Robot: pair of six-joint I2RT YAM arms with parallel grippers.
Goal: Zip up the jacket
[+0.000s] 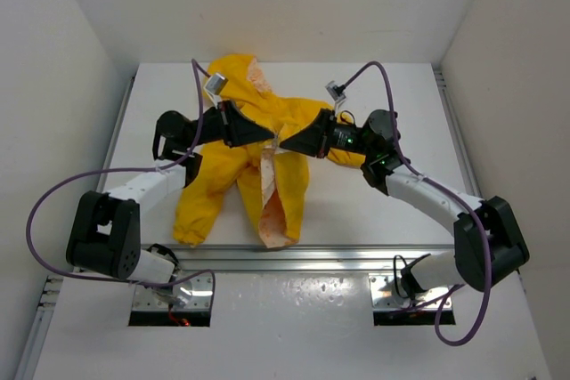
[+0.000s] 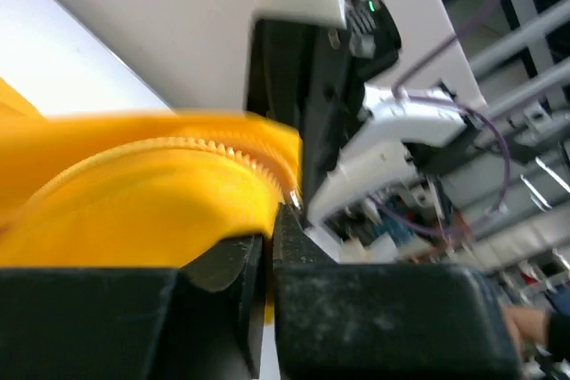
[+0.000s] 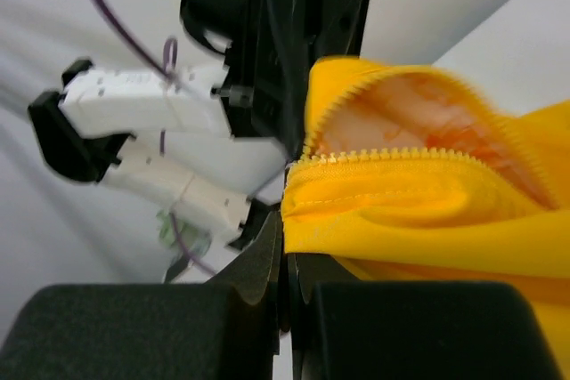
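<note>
Held up off the table (image 1: 374, 211) by its middle, the jacket (image 1: 209, 193) gapes at the lower front, lining (image 1: 278, 211) showing. At its middle the left gripper (image 2: 270, 233) is clamped on one zipper edge (image 2: 205, 150), the right gripper (image 3: 285, 239) on the other.

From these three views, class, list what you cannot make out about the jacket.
Slider: top view, hidden where left gripper and right gripper meet.
Part of the jacket: top view, under the right arm.
Zipper teeth: left wrist view, blurred.

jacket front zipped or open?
Open: jacket front edges lie apart toward the hem, cream lining showing; zipper teeth diverge in right wrist view.
</note>
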